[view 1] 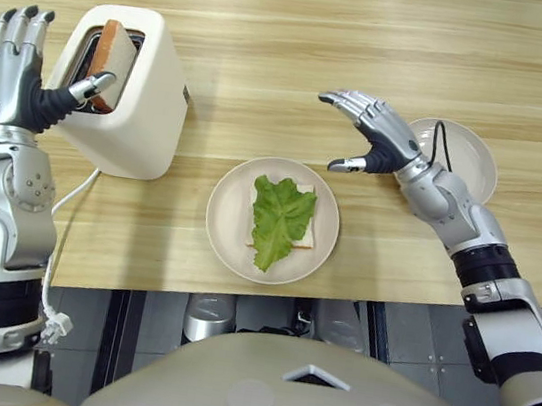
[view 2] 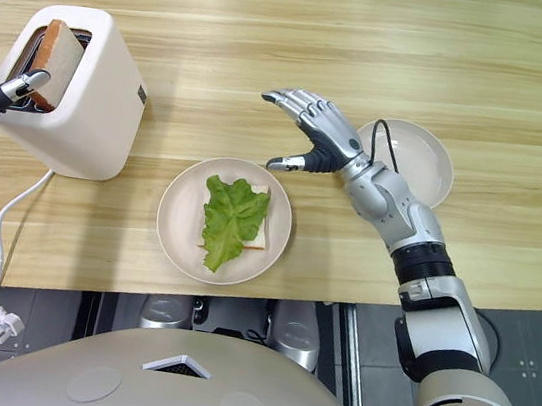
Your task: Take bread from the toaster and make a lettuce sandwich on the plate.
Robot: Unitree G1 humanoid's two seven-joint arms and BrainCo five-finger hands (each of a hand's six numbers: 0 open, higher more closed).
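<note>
Left eye view, upper left: the bread [view 1: 112, 65] stands upright in the toaster [view 1: 137, 114], its length running up the frame. The nearer left hand [view 1: 13, 61] is just left of it, fingers spread, thumb tip at the bread, gripping nothing. The plate [view 1: 223, 222] at centre holds lettuce [view 1: 281, 220]. To its upper right, the right hand [view 1: 376, 137] hovers released.

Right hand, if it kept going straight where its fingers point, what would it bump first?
Probably the white toaster, after crossing bare wooden table; depth is unclear, so the right hand might pass just behind it.
</note>
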